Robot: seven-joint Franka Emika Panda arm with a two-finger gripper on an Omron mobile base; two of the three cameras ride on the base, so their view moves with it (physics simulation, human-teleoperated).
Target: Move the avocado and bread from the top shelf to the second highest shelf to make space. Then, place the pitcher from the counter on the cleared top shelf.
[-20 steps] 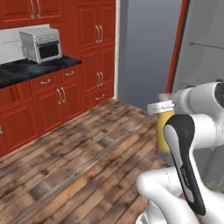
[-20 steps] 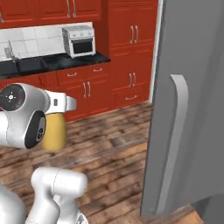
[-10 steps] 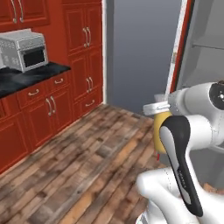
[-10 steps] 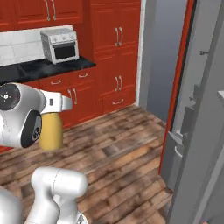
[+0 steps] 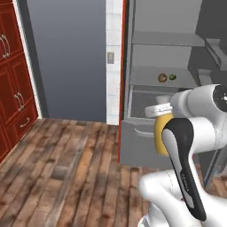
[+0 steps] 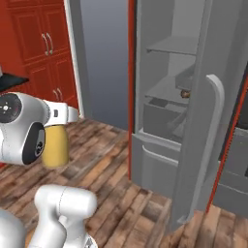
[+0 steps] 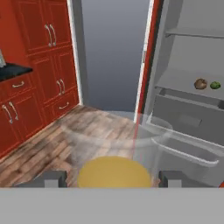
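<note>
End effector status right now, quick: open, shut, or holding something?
End effector: closed on the pitcher, its yellow body sitting between the fingertips in the hand view.

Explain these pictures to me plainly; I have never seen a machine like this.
This is a rendered kitchen. A white robot arm stands on a driving base. Two cameras ride behind it, one to its left and one to its right; a third sits on its hand. Its fingers are shut on a yellow pitcher, which sits close under the hand camera. Ahead is an open fridge. A brown bread roll and a green avocado lie side by side on the second shelf; the top shelf is bare.
</note>
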